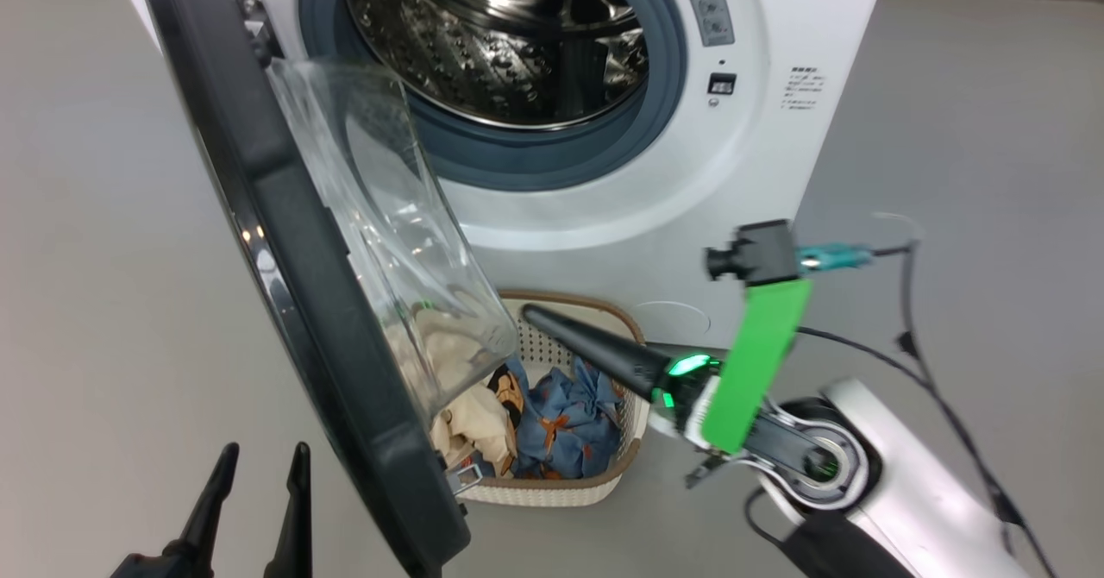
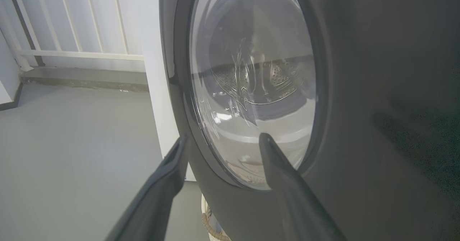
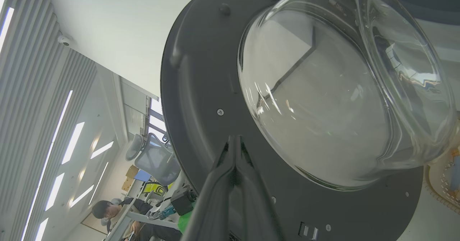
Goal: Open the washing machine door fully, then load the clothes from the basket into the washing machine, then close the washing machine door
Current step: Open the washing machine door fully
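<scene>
The white washing machine (image 1: 776, 129) stands ahead, its steel drum (image 1: 492, 34) showing. The washing machine door (image 1: 285, 241) hangs open towards me, black rim edge-on, glass bowl (image 1: 388, 241) facing right. Below it sits the cream basket (image 1: 552, 492) holding the clothes (image 1: 561, 418), blue and cream. My right gripper (image 1: 528, 312) is shut and empty above the basket, its tip close to the bowl's lower edge. In the right wrist view that gripper (image 3: 233, 138) points at the door's inner ring (image 3: 201, 90). My left gripper (image 1: 263, 466) is open left of the door, its fingers (image 2: 179, 151) clear of the outer rim (image 2: 359, 90).
Grey floor spreads to both sides of the machine. Black cables (image 1: 931, 388) hang at the right from my right arm. A white railing (image 2: 72, 36) stands beyond the door. A person (image 3: 107, 212) sits at a desk far off.
</scene>
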Tool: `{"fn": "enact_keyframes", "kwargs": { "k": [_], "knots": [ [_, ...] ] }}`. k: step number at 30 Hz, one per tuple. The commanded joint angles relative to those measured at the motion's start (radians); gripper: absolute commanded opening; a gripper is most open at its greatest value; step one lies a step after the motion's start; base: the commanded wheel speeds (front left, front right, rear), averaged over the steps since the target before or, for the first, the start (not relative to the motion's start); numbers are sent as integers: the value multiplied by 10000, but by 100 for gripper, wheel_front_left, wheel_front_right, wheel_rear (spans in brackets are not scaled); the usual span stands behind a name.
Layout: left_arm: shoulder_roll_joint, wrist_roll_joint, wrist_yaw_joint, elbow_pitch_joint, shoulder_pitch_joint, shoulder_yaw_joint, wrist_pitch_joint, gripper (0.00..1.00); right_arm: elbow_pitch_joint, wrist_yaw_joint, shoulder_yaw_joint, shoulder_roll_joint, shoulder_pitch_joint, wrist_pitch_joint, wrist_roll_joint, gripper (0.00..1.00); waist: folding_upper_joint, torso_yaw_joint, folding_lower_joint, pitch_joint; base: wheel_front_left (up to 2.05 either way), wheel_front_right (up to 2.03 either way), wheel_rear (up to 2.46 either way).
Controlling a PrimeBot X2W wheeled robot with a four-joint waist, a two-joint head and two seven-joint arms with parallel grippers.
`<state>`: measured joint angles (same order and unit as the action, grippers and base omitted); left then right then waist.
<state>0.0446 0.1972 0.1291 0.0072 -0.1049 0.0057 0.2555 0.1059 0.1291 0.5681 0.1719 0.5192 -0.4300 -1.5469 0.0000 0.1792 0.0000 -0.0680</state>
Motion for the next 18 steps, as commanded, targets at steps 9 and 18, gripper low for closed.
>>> {"fn": "enact_keyframes", "kwargs": {
  "k": [9,18],
  "knots": [
    [185,-124,16,-194,-68,428,63,100,-1494,16,-150,1323,-969,2354,1323,100,0,-226,0,300,0,0,0],
    [273,-132,16,-188,-228,523,63,100,-1372,16,285,3245,-1846,6289,3028,100,0,-506,0,479,0,0,0]
  ]
}}
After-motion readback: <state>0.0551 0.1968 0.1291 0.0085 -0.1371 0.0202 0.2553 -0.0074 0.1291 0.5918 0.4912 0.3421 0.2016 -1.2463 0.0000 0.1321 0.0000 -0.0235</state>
